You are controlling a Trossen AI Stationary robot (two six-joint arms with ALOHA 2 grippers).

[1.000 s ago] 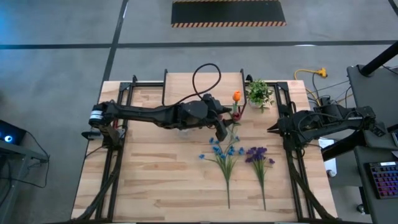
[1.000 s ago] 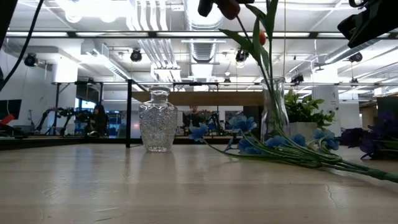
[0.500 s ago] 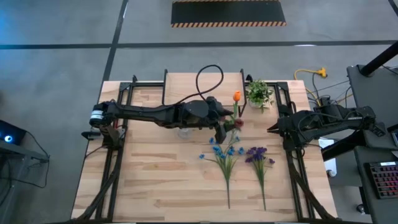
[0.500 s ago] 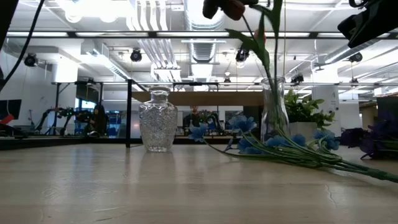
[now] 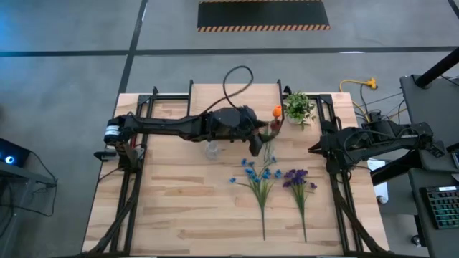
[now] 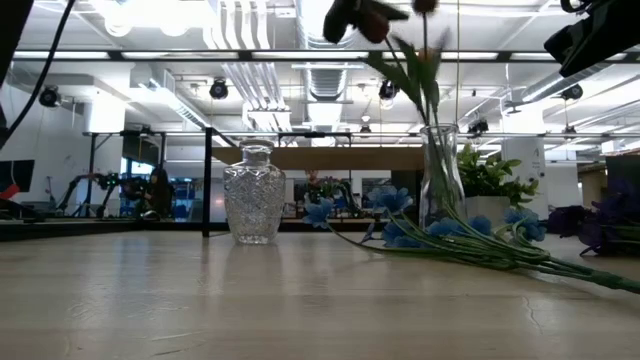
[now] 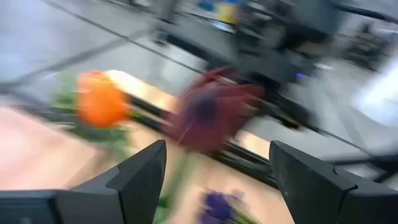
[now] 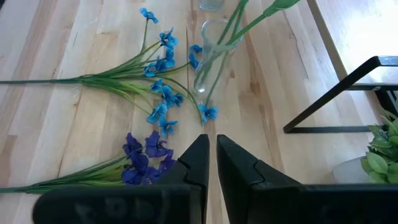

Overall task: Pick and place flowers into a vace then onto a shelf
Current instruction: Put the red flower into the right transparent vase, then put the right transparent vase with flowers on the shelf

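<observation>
The flowers are split between a vase and the tabletop. An orange tulip [image 5: 273, 111] and a dark red tulip [image 7: 211, 118] stand on green stems in a tall clear vase [image 6: 441, 185] near the back of the table [image 5: 179, 201], just in front of a small potted plant [image 5: 298, 107]. The blue bunch [image 5: 259, 175] and the purple bunch [image 5: 297, 180] lie flat on the boards nearer the front edge, side by side, stems pointing toward the front; in the right wrist view some blue blooms lie right against the foot of the vase.

The left gripper [image 5: 252, 143] hangs beside the tulip heads, its arm stretched across the table from the left side. Its fingers [image 7: 140, 180] stand wide apart with nothing between them — the dark red bloom shows beyond the gap, the orange one off to one side, both blurred.

A shorter cut-glass vase [image 6: 253, 206] stands empty, well apart from the tall one, under the left arm.

The right gripper [image 5: 314, 149] waits at the right edge of the table, pointing inward, its fingers [image 8: 196, 163] pressed nearly together and holding nothing.

A wooden board of the shelf [image 6: 320, 158] shows behind the vases in the low view.
</observation>
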